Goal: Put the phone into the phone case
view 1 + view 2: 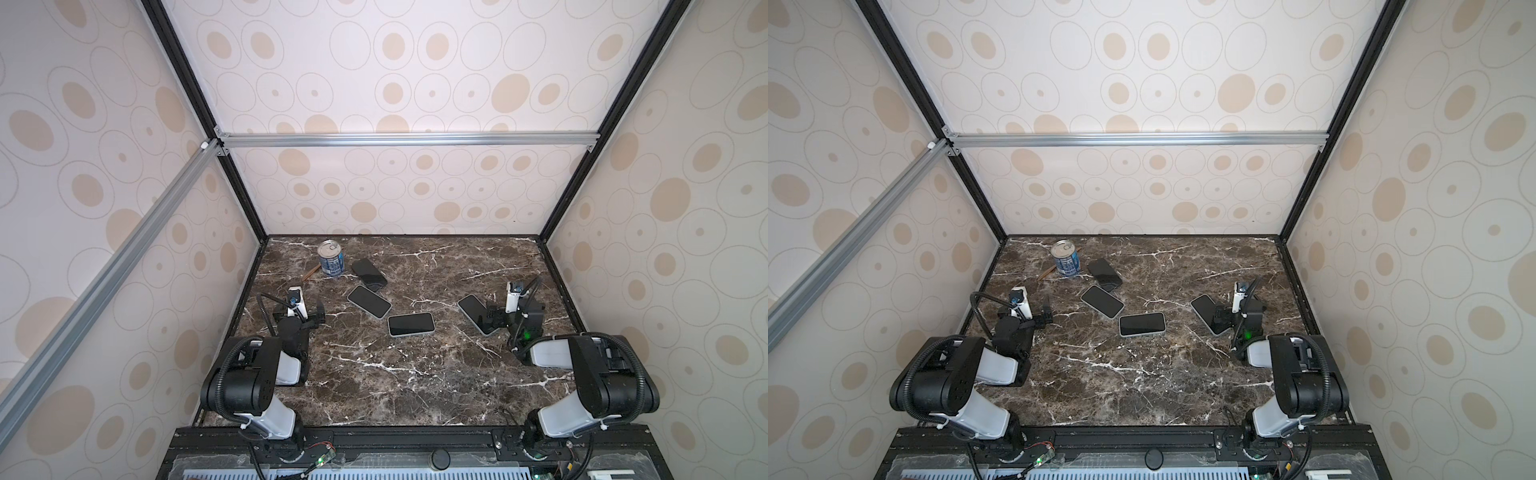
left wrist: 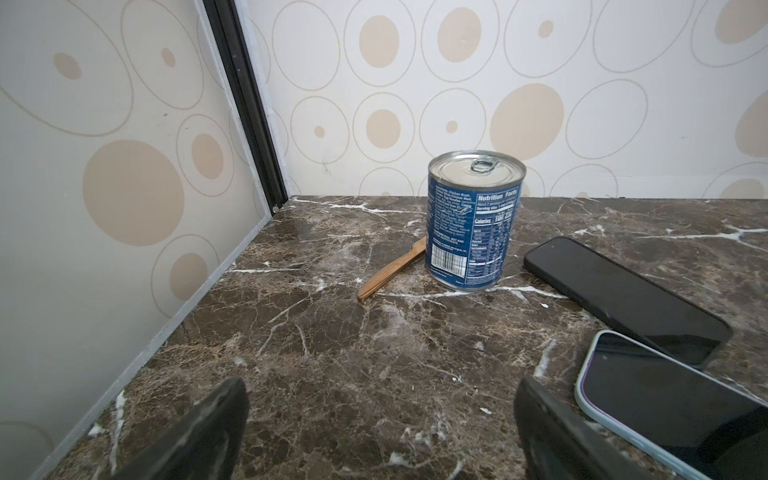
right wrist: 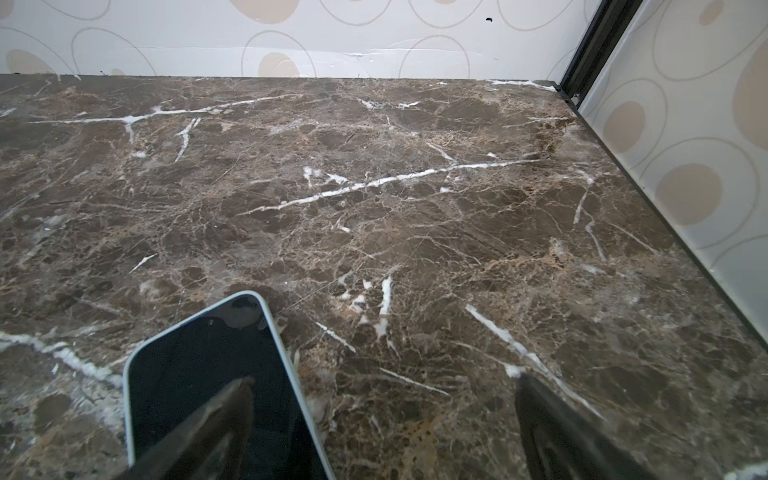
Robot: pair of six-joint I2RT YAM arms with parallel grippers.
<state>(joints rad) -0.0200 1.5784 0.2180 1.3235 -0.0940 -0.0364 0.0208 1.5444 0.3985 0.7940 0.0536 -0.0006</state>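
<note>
Both grippers gape, gripping nothing: left gripper (image 2: 380, 388) over the marble table (image 1: 374, 382), right gripper (image 3: 384, 380) above the right phone (image 3: 187, 357). Center phone (image 1: 411, 324) and left phone (image 1: 369, 301) lie mid-table; farther, a black slab (image 1: 368, 272), phone or case unclear, beside the can (image 1: 330, 258).

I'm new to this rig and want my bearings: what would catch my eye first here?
A blue-labelled can stands upright at the back left of the marble table, with a wooden utensil lying beside it. Four dark phone-shaped slabs lie flat across the middle. The rightmost phone sits partly under the open right hand, and the open left hand holds nothing.
</note>
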